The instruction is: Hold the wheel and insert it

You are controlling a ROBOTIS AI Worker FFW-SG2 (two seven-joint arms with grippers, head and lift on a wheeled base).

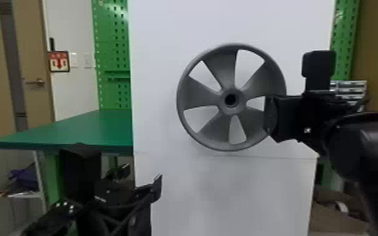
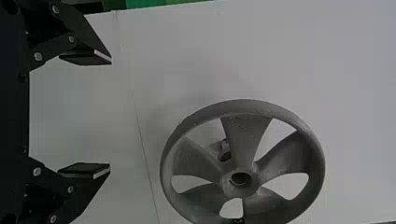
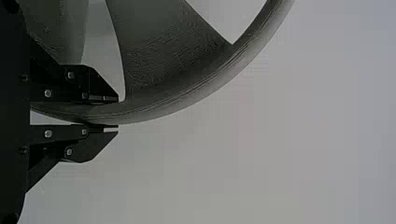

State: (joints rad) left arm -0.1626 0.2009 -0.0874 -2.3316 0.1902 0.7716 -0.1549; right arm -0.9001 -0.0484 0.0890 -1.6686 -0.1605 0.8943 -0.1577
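The wheel (image 1: 215, 129) is upright, centre-right, hub axis toward me; the right gripper (image 1: 270, 114) clenches its rim; the left gripper (image 1: 143, 179), lower left, gapes.

A green-topped table (image 1: 66, 131) stands at left before a perforated green panel (image 1: 111, 47), near a tan door (image 1: 33, 59) with a lever handle (image 1: 36, 82). A red-and-white sign (image 1: 59, 61) hangs beside two wall plates (image 1: 87, 60); purple material (image 1: 24, 175) lies low at far left. At right rises another perforated panel (image 1: 343, 40).
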